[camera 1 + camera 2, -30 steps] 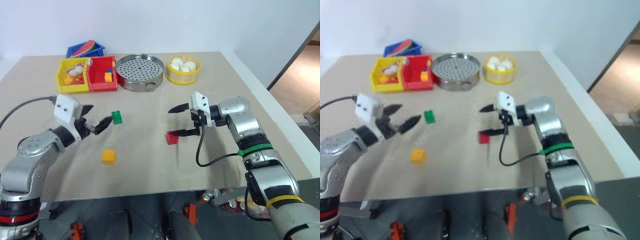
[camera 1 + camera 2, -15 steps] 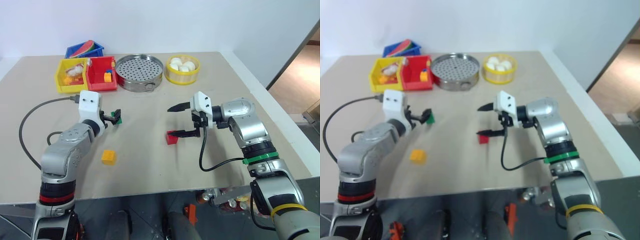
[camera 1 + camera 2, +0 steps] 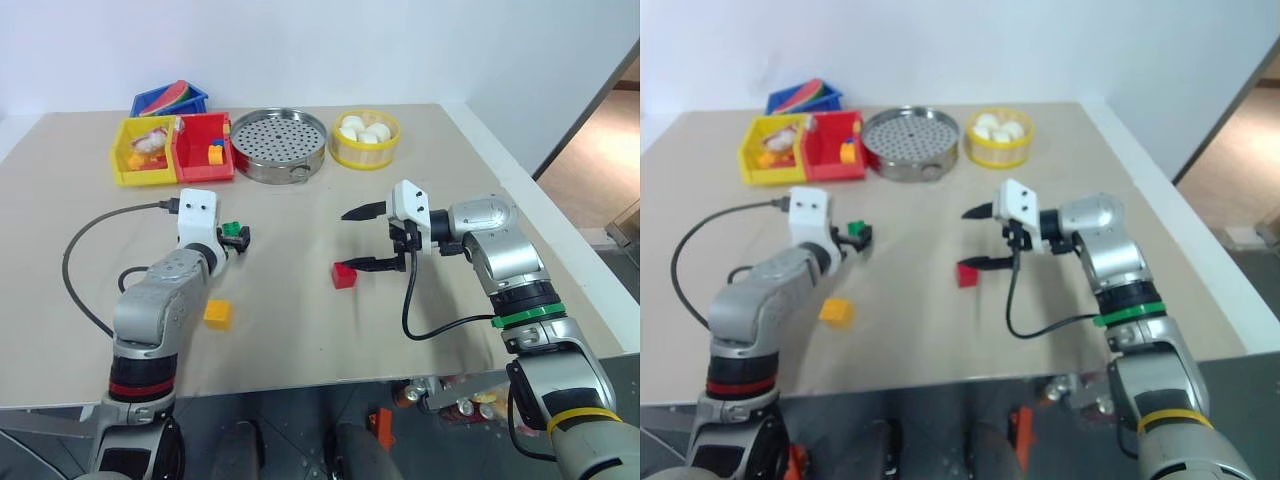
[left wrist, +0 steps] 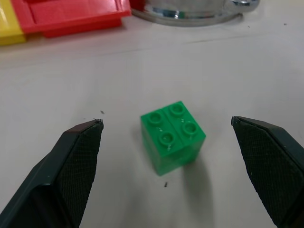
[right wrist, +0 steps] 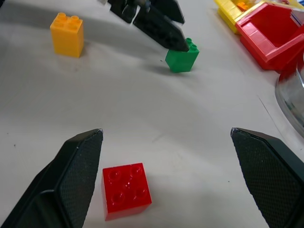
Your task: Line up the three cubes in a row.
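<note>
Left gripper (image 4: 166, 142) with its 2 fingers apart, straddling the green cube (image 4: 173, 137), which sits on the table (image 3: 300, 330) between the tips, untouched. For a square grip, advance until the pads flank its flat sides, then close. Right gripper (image 5: 166, 175) likewise apart, the red cube (image 5: 126, 190) near its one finger; yellow cube (image 3: 217, 314) well in front of the left gripper, nearer the table's front edge

A beige table (image 3: 300, 330) is set against a plain white wall (image 3: 330, 50), w/ light wooden floor (image 3: 600, 170) seen beyond its right edge.
</note>
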### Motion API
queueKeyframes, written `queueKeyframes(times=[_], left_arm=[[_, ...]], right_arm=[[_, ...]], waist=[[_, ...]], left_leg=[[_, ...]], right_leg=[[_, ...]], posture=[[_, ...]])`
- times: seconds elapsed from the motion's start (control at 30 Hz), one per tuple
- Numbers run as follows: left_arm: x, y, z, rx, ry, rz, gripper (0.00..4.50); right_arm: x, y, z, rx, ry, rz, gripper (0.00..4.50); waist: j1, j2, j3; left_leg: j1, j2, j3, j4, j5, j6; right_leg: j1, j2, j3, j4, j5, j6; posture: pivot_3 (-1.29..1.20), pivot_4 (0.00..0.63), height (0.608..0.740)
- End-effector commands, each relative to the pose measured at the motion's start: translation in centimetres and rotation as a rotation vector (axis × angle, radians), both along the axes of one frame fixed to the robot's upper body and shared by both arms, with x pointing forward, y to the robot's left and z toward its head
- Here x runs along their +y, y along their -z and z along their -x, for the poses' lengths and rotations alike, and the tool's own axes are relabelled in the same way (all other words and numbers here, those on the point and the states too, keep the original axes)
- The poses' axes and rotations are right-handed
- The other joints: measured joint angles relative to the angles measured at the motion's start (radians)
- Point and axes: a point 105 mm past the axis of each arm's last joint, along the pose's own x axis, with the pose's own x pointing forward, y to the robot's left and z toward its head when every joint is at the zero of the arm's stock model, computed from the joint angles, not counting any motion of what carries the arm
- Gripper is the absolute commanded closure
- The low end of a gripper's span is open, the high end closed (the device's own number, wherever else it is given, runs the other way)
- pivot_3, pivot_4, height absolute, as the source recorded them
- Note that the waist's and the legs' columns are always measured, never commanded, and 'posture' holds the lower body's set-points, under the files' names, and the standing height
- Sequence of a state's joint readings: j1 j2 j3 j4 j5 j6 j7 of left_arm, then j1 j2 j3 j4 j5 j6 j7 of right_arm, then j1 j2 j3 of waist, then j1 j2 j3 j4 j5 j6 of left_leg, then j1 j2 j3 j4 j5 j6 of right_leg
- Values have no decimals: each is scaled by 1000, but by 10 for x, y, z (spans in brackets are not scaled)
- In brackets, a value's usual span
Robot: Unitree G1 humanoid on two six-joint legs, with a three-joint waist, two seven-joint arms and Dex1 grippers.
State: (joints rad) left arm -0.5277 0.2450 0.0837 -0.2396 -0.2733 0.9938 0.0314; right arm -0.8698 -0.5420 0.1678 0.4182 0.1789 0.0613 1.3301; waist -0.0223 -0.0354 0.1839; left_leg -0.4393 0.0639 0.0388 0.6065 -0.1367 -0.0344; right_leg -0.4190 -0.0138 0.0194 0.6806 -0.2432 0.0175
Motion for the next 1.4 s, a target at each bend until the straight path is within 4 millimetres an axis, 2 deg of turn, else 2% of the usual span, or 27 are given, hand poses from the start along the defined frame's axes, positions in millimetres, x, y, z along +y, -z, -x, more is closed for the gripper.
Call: queueKeyframes(times=[0.03,0.23,0.37,0.53,1.4], left_arm=[[-2,-10,-4,-25,-13,-6,0],[-6,-6,-5,-11,-8,-22,0],[-10,-6,-6,-15,12,-44,0],[-13,-4,-6,-12,20,-49,0],[-13,0,-15,0,5,-27,0]], right_arm=[[2,-28,0,-40,-1,-87,29],[5,-31,1,-40,-5,-101,29],[8,-39,0,95,19,-192,29],[7,-39,-1,201,42,-202,29],[-2,-26,-3,141,70,-151,29]], waist=[[1,0,0],[1,0,0],[0,0,0],[1,0,0],[1,0,0]], left_leg=[[0,0,0,0,0,0],[0,0,0,0,0,0],[0,0,0,0,0,0],[0,0,0,0,0,0],[-1,0,0,0,0,0]], right_leg=[[0,0,0,0,0,0],[0,0,0,0,0,0],[0,0,0,0,0,0],[0,0,0,0,0,0],[-1,0,0,0,0,0]], posture=[[0,150,740],[0,150,740],[0,150,740],[0,150,740],[0,150,740]])
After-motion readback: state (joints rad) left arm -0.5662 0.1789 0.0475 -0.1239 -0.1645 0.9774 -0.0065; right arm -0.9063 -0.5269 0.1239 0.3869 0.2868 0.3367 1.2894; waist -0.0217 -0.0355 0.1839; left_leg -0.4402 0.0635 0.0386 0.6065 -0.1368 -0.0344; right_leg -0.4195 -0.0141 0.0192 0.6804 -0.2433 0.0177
